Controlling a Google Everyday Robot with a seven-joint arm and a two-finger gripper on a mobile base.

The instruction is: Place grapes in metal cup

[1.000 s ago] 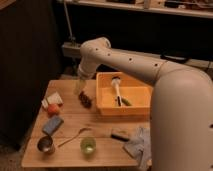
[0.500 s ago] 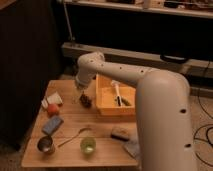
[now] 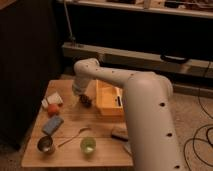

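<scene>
I see the gripper (image 3: pixel 79 98) low, just beside the dark red-purple bunch of grapes (image 3: pixel 87 101), fingers spread apart. The shiny cylindrical steel cup (image 3: pixel 46 145) stands well apart (near corner of the wooden table (image 3: pixel 70 156)).

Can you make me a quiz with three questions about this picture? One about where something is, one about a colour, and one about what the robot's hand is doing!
1. Where is the metal cup?
A. Near the table's front edge, on the picture's left
B. On the floor
C. On the shelf behind

2. What colour is the bin beside the grapes?
A. Blue
B. Yellow
C. Pink

3. What is the gripper doing?
A. Holding the grapes over the metal cup
B. Open, low over the table, right beside the grapes
C. Shut on the metal cup

Answers:
1 A: the metal cup stands by the front edge, left of the green cup.
2 B: the bin's walls are bright yellow.
3 B: the grapes lie on the table with the gripper next to them, far from the metal cup.
</scene>
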